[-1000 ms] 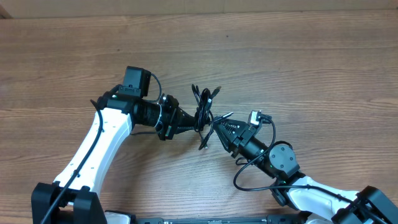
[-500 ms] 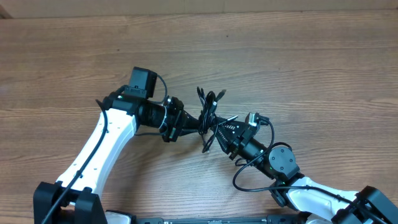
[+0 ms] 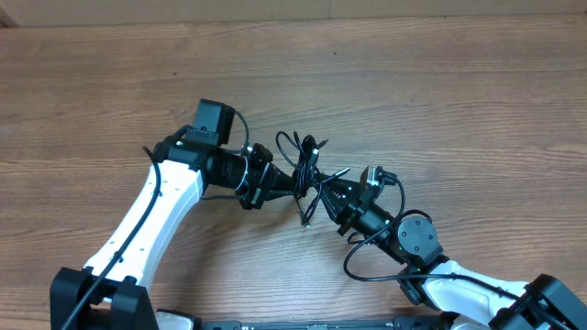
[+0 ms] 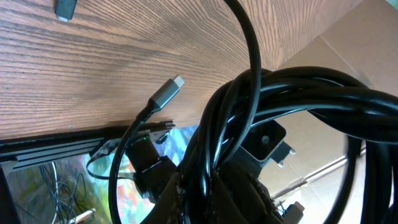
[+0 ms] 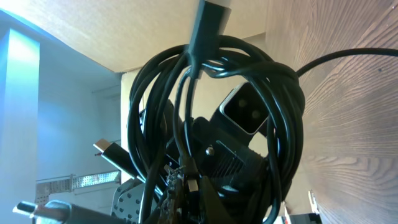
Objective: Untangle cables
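A bundle of thin black cables (image 3: 305,165) hangs between my two grippers near the middle of the wooden table. My left gripper (image 3: 292,181) is shut on the bundle from the left. In the left wrist view the looped cables (image 4: 292,106) fill the right part of the frame and a grey plug with a silver tip (image 4: 166,91) sticks out. My right gripper (image 3: 321,194) is shut on the bundle from the right. In the right wrist view the coiled cables (image 5: 273,112) rise above the jaws (image 5: 193,193), with a black plug (image 5: 208,25) on top.
The wooden table (image 3: 459,101) spreads all round the arms. A cardboard wall runs along the far edge (image 3: 293,9). The right arm's own thicker wire (image 3: 367,266) loops by its wrist.
The left arm has moved only slightly right toward the right gripper, both still holding the bundle. The bundle's upper loops have spread out.
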`<state>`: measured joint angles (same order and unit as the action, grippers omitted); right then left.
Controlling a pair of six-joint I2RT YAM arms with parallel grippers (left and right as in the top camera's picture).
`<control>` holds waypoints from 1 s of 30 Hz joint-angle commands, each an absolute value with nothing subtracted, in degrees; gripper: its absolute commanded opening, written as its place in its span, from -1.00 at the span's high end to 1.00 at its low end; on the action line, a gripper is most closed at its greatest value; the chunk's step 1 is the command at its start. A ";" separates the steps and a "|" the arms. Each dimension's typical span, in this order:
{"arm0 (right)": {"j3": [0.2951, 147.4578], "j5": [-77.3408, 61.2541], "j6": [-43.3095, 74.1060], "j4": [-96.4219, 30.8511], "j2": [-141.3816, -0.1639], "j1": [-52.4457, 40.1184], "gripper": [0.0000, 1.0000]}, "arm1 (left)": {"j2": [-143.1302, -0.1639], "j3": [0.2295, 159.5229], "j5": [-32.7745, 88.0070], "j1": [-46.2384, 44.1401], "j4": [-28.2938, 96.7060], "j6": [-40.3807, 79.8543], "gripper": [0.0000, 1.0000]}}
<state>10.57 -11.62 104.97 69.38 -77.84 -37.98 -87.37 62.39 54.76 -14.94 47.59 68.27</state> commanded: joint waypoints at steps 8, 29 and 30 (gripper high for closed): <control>11.00 -10.07 104.49 61.36 -77.80 -38.28 0.92 | -86.50 63.48 55.35 -15.70 47.24 68.58 0.92; 10.98 -3.01 89.78 47.31 -77.80 -38.17 -0.02 | -86.50 63.48 55.00 -11.46 45.60 58.67 0.92; 10.98 -4.73 90.00 49.41 -77.80 -38.17 -0.22 | -86.50 63.48 54.96 -11.33 45.58 58.67 0.92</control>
